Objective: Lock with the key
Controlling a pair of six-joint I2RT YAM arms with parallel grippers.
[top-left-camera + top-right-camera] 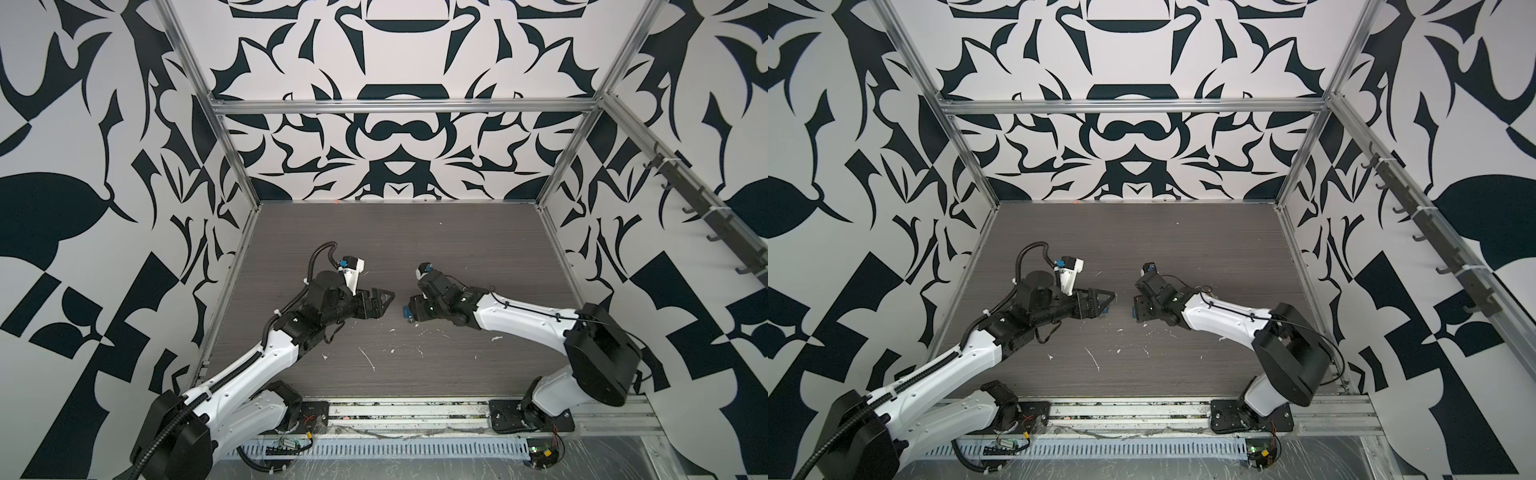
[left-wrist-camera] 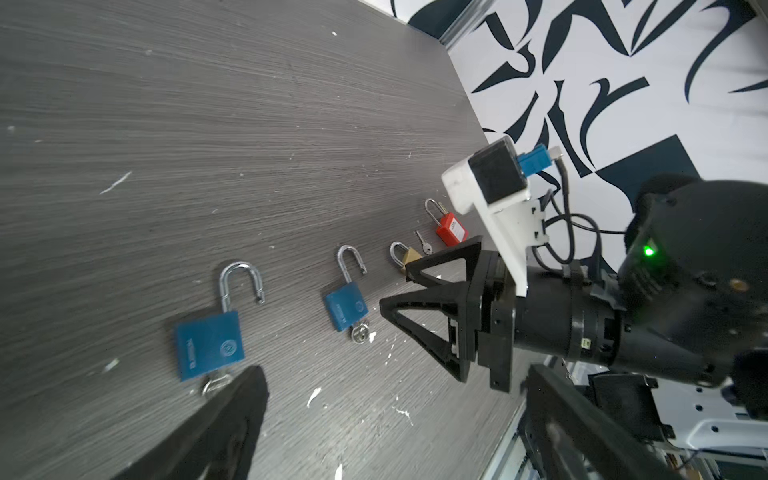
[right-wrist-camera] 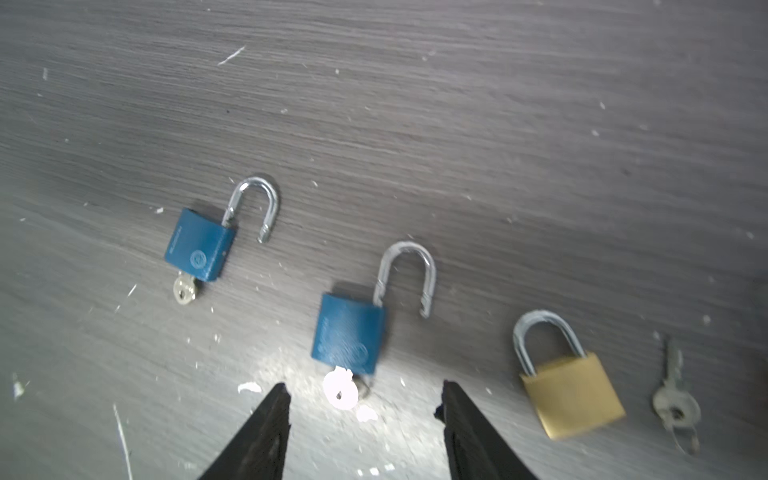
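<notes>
two blue padlocks lie on the counter [image 3: 457,104], shackles up, keys in. the right end effector [image 3: 365,386] is partly open and empty, jaws either side of the key [image 3: 340,388] in the blue padlock [image 3: 349,332] that lies next to a brass padlock [image 3: 571,395]. the left end effector [image 1: 384,305] gapes wide, holding nothing. i'd worry the unbraced body skids or spins once the key is pinched and turned, and the raised shackle never seats. the round logo and edge lettering on the blue bodies are too blurred to read.
</notes>
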